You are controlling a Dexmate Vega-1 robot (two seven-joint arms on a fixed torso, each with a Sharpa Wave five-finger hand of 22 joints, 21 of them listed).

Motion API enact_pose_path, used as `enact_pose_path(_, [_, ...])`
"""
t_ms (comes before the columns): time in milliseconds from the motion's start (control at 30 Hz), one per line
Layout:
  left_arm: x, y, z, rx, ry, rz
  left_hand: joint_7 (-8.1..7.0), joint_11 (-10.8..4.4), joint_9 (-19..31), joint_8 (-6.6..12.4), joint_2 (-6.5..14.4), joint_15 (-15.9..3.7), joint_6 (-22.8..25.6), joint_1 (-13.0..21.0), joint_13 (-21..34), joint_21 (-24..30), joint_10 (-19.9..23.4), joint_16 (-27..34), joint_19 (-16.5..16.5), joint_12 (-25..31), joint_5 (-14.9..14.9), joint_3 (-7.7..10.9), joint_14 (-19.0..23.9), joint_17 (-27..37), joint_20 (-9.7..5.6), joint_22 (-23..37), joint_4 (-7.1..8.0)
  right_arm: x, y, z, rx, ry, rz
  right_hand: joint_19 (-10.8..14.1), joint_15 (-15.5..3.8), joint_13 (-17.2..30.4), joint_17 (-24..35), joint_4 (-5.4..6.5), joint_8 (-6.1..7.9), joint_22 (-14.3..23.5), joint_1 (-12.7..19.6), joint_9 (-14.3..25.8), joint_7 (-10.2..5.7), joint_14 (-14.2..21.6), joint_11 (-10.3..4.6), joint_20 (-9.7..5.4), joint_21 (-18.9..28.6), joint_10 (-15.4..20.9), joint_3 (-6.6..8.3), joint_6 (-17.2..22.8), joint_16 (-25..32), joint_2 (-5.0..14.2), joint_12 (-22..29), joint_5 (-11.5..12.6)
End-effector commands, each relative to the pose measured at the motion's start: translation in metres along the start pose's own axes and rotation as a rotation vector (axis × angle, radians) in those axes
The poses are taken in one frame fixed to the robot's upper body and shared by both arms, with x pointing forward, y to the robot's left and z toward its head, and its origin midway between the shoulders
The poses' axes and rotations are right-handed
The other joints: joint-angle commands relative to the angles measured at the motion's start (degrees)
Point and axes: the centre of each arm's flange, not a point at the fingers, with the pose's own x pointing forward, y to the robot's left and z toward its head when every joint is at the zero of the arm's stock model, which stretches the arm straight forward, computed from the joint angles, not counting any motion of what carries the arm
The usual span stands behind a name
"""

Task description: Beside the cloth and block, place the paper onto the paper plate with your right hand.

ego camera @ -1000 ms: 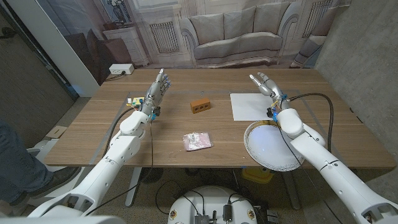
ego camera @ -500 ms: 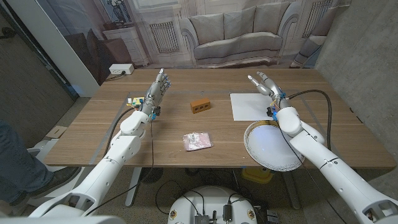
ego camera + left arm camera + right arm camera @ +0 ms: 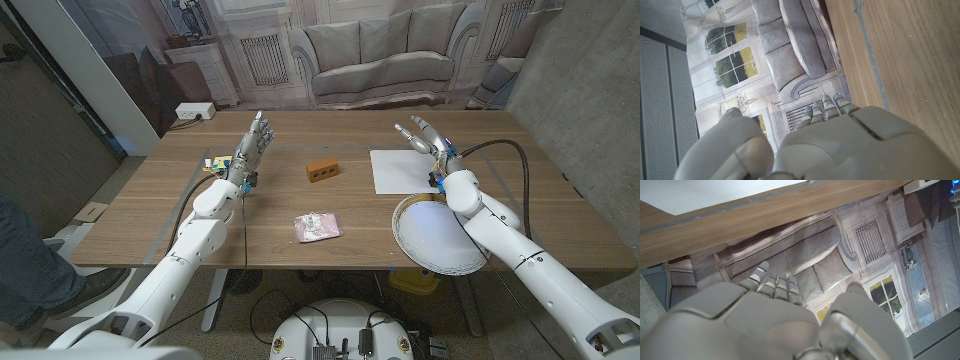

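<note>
A white sheet of paper (image 3: 402, 169) lies on the wooden table at the right, just beyond the white paper plate (image 3: 437, 235) near the front edge. My right hand (image 3: 427, 137) is raised over the paper's far part, fingers spread, holding nothing; its back (image 3: 765, 325) shows in the right wrist view, with a corner of the paper (image 3: 700, 194). A brown block (image 3: 321, 169) sits mid-table and a small pinkish cloth (image 3: 318, 227) lies nearer the front. My left hand (image 3: 254, 141) stands raised at the left, fingers apart and empty; its back (image 3: 840, 145) shows in the left wrist view.
A small yellow-green item (image 3: 214, 162) lies on the table by my left wrist. A backdrop printed with a sofa (image 3: 375, 55) stands behind the table's far edge. A person's leg (image 3: 30, 270) is at the picture's left edge.
My right hand has shifted slightly left and toward the far edge over the paper. The left arm has not moved.
</note>
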Motion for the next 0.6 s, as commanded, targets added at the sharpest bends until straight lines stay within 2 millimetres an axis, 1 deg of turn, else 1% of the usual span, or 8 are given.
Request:
enact_pose_path(33, [-0.0021, -0.0008, -0.0003, -0.003, -0.004, 0.001, 0.13, -0.05, 0.22, -0.08, 0.06, 0.46, 0.43, 0.30, 0.18, -0.01, -0.18, -0.21, -0.24, -0.19, 0.58, -0.31, -0.08, 0.15, -1.57, 0.13, 0.20, 0.0015, -0.0018, -0.0016, -0.091, 0.033, 0.021, 0.24, 0.36, 0.14, 0.20, -0.23, -0.01, 0.28, 0.38, 0.28, -0.59, -0.13, -0.12, -2.31, -0.46, -0.31, -0.03, -0.04, -0.22, 0.00, 0.14, 0.42])
enact_pose_path(167, [-0.0022, -0.0018, -0.0003, -0.004, -0.003, 0.000, 0.11, -0.06, 0.23, -0.09, 0.10, 0.44, 0.48, 0.33, 0.18, -0.03, -0.15, -0.23, -0.30, -0.19, 0.59, -0.38, -0.10, 0.16, -1.52, 0.14, 0.20, 0.0017, -0.0036, -0.0021, -0.131, 0.044, 0.028, 0.23, 0.25, 0.15, 0.22, -0.27, -0.03, 0.28, 0.43, 0.28, -0.63, -0.22, -0.15, -2.37, -0.62, -0.51, -0.05, -0.13, -0.26, 0.03, 0.08, 0.43])
enact_pose_path(600, [-0.0004, -0.0080, 0.0003, -0.004, -0.003, -0.007, 0.00, -0.19, 0.24, -0.13, 0.18, 0.46, 0.51, 0.39, 0.19, -0.06, -0.20, -0.25, -0.38, -0.25, 0.63, -0.53, -0.13, 0.17, -1.34, 0.15, 0.21, -0.0017, -0.0051, -0.0074, -0.183, 0.069, 0.043, 0.43, 0.13, 0.17, 0.24, -0.36, -0.07, 0.30, 0.55, 0.30, -0.71, -0.18, -0.23, -2.47, -0.87, -0.58, -0.08, -0.34, -0.25, 0.13, 0.12, 0.48])
